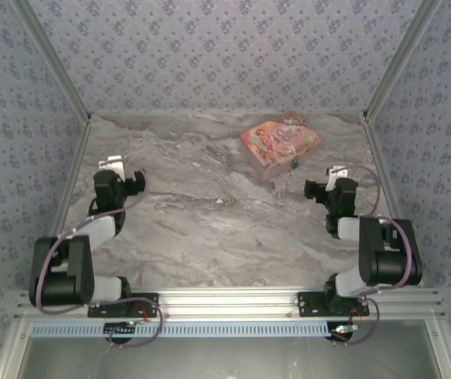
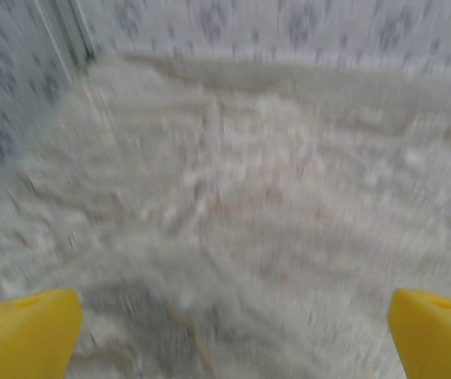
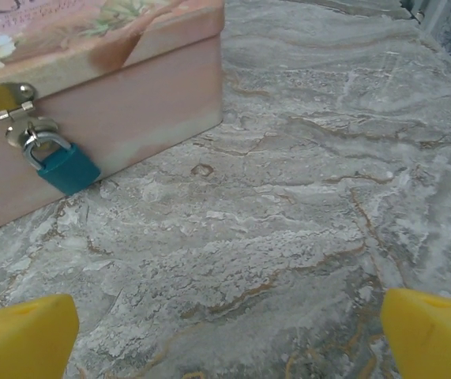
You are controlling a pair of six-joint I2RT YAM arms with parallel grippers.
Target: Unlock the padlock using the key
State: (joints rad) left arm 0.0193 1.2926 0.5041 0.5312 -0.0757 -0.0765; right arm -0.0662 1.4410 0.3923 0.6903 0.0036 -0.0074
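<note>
while hovering low over the marble table (image 1: 209,229), right gripper (image 3: 229,332) spread wide and empty; ahead and to the left, the padlock (image 3: 67,167), hung by its shackle from the hasp (image 3: 8,99) on the front of the pink box (image 3: 130,110), far right of the table; left gripper (image 2: 233,332) spread wide too, empty, well away on the left, view blurred; risks from here: could shove the light box and set the tiny padlock swinging; could pinch the hasp instead of the teal body; no key in either grip.

Both arms sit folded, left gripper (image 2: 229,332) and right gripper (image 3: 229,335) spread wide
</note>
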